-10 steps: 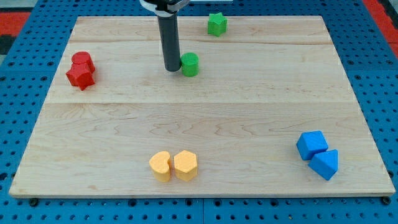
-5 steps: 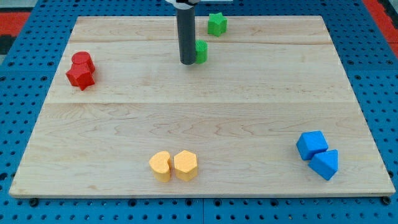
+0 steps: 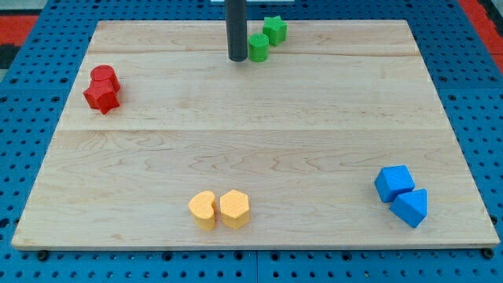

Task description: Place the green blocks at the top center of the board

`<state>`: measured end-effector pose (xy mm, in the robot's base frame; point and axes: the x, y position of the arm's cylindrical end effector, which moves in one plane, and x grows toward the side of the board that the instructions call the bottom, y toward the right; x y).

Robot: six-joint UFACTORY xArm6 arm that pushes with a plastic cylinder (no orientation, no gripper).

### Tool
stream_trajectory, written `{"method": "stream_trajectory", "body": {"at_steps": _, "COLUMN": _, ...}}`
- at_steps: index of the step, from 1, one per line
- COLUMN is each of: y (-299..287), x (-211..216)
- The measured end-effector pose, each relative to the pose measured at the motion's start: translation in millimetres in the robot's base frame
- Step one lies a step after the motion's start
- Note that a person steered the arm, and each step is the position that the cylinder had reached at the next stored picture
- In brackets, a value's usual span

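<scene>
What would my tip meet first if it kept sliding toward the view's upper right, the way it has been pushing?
My tip sits just left of the green cylinder, so it meets that first; the green star block lies right behind, apparently touching, though depth is unclear.

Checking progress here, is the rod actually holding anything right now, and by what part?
Nothing is held; there is no gripper. My tip sits just left of the green cylinder, which rests beside the green star.

A pale wooden bench [image 3: 259,141] lies on blue pegboard [image 3: 23,157], with red patches beyond the bench's two top corners.
</scene>
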<state>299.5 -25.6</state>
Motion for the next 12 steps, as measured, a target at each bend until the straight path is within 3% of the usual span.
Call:
{"method": "stream_trajectory", "body": {"at_steps": 1, "y": 9.9, "x": 17.6}}
{"method": "stream_trajectory", "body": {"at_steps": 2, "y": 34.5, "x": 3.0}}
{"method": "stream_trajectory", "body": {"at_steps": 7, "y": 12.0, "x": -43.8}}
{"method": "stream_trajectory", "body": {"at_steps": 8, "y": -20.6, "x": -47.3}}
{"method": "stream_trajectory", "body": {"at_steps": 10, "y": -76.0, "x": -107.1}}
{"method": "stream_trajectory", "body": {"at_steps": 11, "y": -67.1, "x": -107.8}}
{"method": "stream_trajectory", "body": {"at_steps": 12, "y": -21.4, "x": -107.3}}
